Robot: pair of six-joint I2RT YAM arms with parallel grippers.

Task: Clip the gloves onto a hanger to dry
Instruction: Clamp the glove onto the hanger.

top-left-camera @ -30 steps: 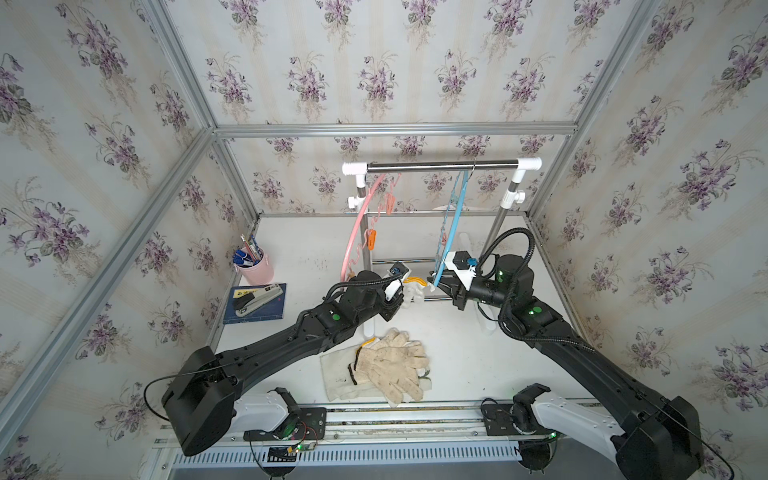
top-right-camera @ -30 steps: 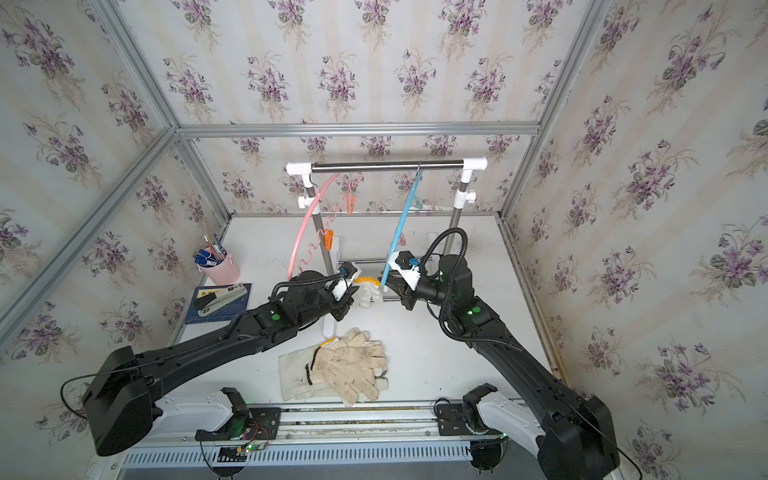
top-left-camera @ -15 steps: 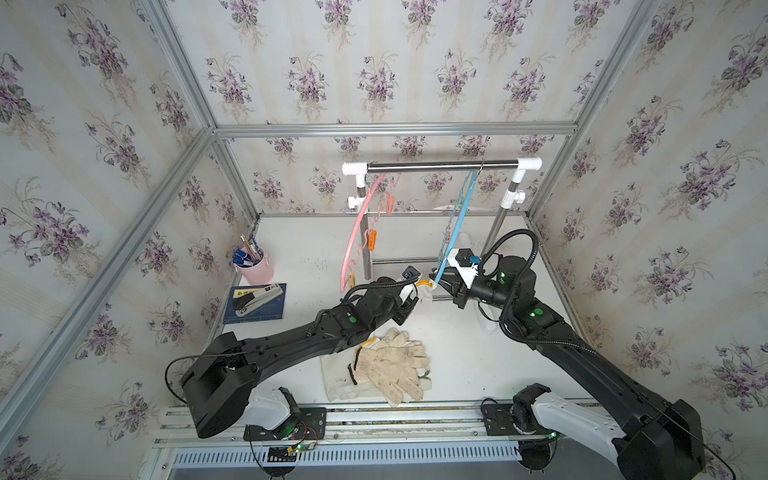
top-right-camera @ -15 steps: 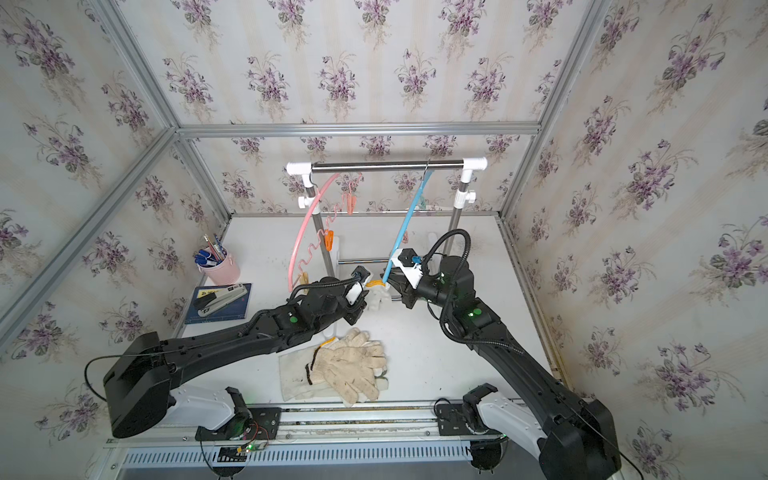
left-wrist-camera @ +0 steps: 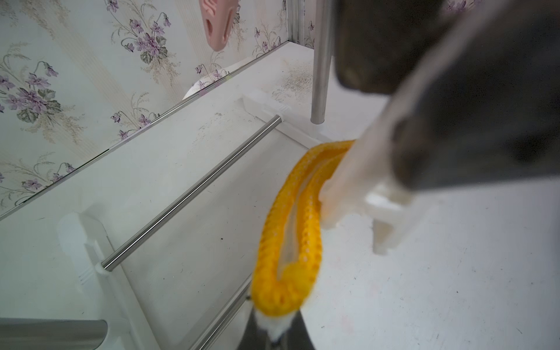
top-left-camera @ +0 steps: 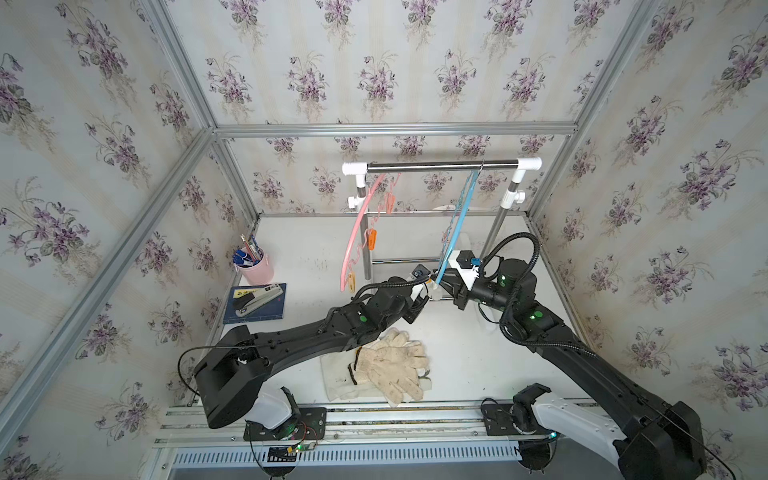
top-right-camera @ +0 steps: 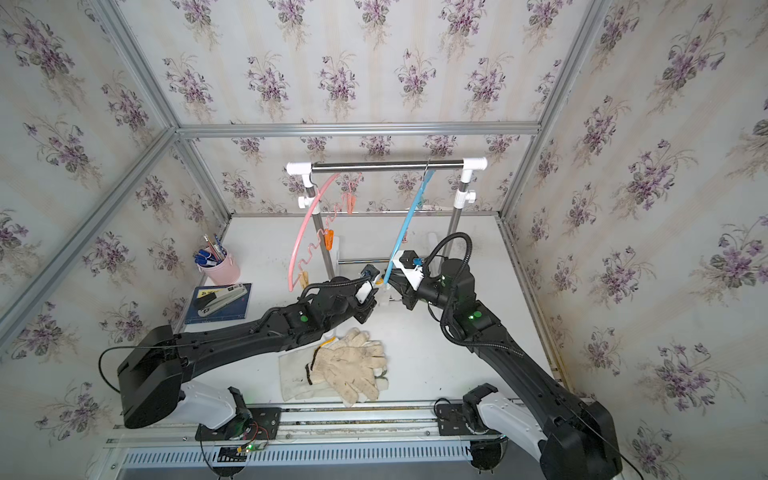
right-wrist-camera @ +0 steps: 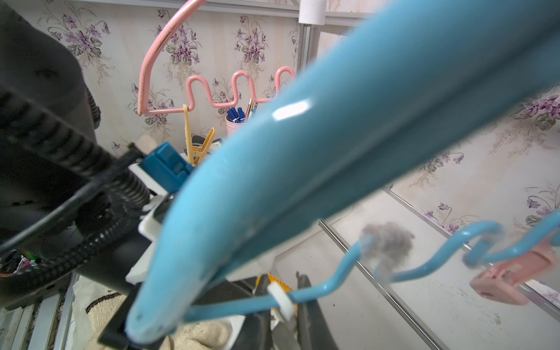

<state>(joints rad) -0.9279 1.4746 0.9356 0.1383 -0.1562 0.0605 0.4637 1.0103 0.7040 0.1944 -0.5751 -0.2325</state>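
One white knitted glove with a yellow cuff edge (left-wrist-camera: 281, 297) hangs in the air between the two arms, above the white tabletop (top-left-camera: 316, 249) and right at the lower tip of the sky-blue plastic hanger (top-left-camera: 457, 232). We see the left gripper (left-wrist-camera: 272, 331) clamped tight on the cuff in the left wrist view, the yellow band looping away from it toward a small white plastic peg (left-wrist-camera: 348, 188). The cuff's far edge touches the peg's mouth — whether the peg bites it we cannot tell. The right gripper (right-wrist-camera: 288, 318) pinches that peg, its jaws drawn in on it; the peg sits on the hanger's wavy lower wire. In both top views the grippers meet at the hanger's low end.

Nearer the robot's base, dirty beige knitted gloves (top-left-camera: 390, 365) lie on top of an off-white canvas glove (top-left-camera: 336, 374), flat on the table beside the left arm. The blue hanger slants down from a steel rail with white end caps (top-left-camera: 440, 166); a pink wire hanger (top-left-camera: 357, 232) carrying an orange peg (top-left-camera: 372, 240) hangs near the rail's other end. Off to the side we find a pink cup of pens (top-left-camera: 257, 266) and a stapler (top-left-camera: 259, 296) on a dark blue book (top-left-camera: 270, 311).
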